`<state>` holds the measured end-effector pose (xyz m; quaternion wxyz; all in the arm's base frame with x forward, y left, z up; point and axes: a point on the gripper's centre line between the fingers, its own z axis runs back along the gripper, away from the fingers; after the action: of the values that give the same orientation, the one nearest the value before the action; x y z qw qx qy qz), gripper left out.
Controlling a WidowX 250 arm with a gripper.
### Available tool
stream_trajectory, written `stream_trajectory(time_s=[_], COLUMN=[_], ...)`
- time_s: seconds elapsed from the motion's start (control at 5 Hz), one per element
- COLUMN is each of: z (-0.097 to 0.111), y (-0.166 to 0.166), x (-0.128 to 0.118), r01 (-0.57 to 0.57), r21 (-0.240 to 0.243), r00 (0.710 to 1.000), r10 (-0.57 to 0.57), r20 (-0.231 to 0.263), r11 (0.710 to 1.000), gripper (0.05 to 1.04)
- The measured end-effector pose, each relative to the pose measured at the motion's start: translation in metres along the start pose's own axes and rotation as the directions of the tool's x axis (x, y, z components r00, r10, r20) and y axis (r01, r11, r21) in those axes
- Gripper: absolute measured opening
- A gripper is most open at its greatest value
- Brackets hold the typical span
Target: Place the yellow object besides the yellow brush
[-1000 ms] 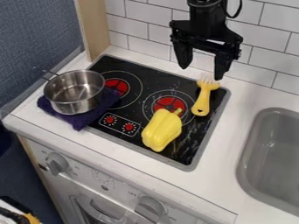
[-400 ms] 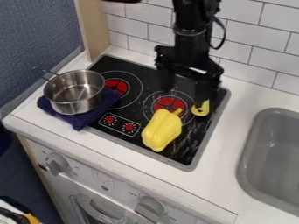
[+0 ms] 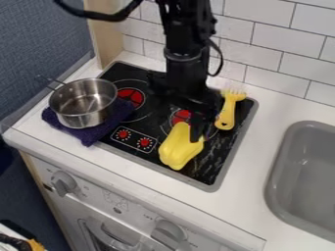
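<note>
— Where is the yellow pepper (image 3: pixel 178 151), please?

— It lies on the stovetop (image 3: pixel 212 159), in the right part of it, toward the front edge. Its stem end points to the back of the stovetop.

— And the yellow brush (image 3: pixel 226 115)?

— The brush is at the far right corner of the stovetop, with its handle toward the front. Between the brush and the pepper I can see some black stovetop, so these two are apart.

— What about the claw (image 3: pixel 198 112)?

— It hangs over the right half of the stovetop, and the black arm (image 3: pixel 186 56) comes down from behind the stovetop. The lower end of the claw covers a little of the pepper at its back right side. If they touch, I cannot tell.

— Is the claw wide or narrow?

— It is wide open. I cannot say that it holds something.

— Which things are around the stovetop?

— At its left side, a metal pot (image 3: pixel 82 105) sits on a folded purple cloth (image 3: pixel 91 136), and the cloth reaches a little over the stovetop edge. To the right of the stovetop is a grey sink (image 3: pixel 307 171), set in the white surface (image 3: pixel 245 196). Behind the stovetop stands a wall (image 3: pixel 281 63) of white tiles.
</note>
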<state>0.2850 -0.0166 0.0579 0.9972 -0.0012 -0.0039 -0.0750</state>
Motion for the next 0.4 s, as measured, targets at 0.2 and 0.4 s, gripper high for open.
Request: stream_trajectory(time_s=[0.2, 0.4], z=[-0.014, -0.025], y=[-0.001, -0.008], x=[-0.007, -0.008], r01=[0.003, 0.01], r21=[-0.002, 0.002], r00=[0.999, 0.997], r10=[-0.003, -0.01], r20=[-0.051, -0.077], r11=[1.0, 1.0], gripper=[1.001, 1.001])
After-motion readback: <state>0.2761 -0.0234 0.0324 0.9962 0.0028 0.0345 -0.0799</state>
